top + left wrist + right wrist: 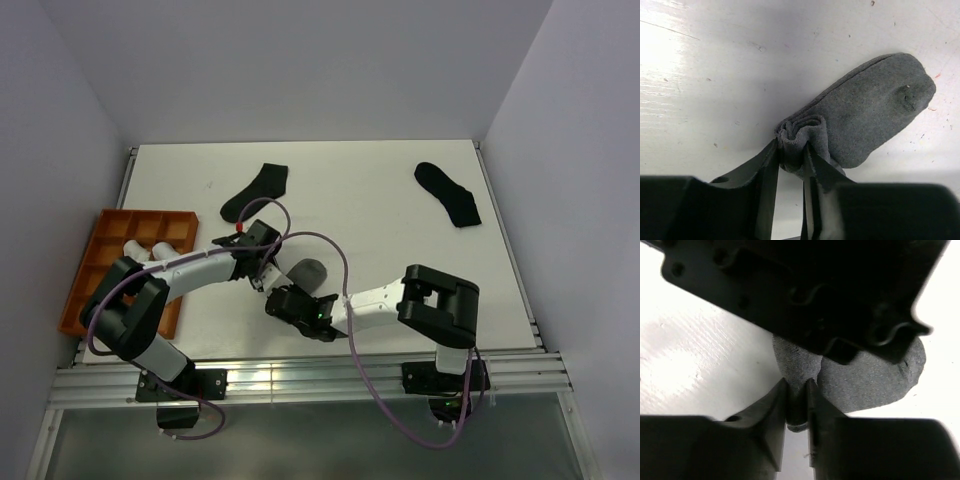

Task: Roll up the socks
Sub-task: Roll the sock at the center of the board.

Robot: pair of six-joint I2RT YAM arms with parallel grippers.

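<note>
My left gripper (791, 150) was closed nearly all the way, pinching the bunched, folded end of the grey sock (870, 110). The rest of the sock lay flat on the white table (380, 230). My right gripper (796, 390) was narrowed onto a thin fold of the same sock. That wrist view showed the left gripper's dark body just above it. Only the overhead view showed the sock lying centrally, toward the near edge, two black socks (255, 192) flat and well apart near the far edge, and an orange tray (100, 250) at the left holding white rolled bundles (160, 245). The tabletop was scuffed, with plain pale walls around it.
</note>
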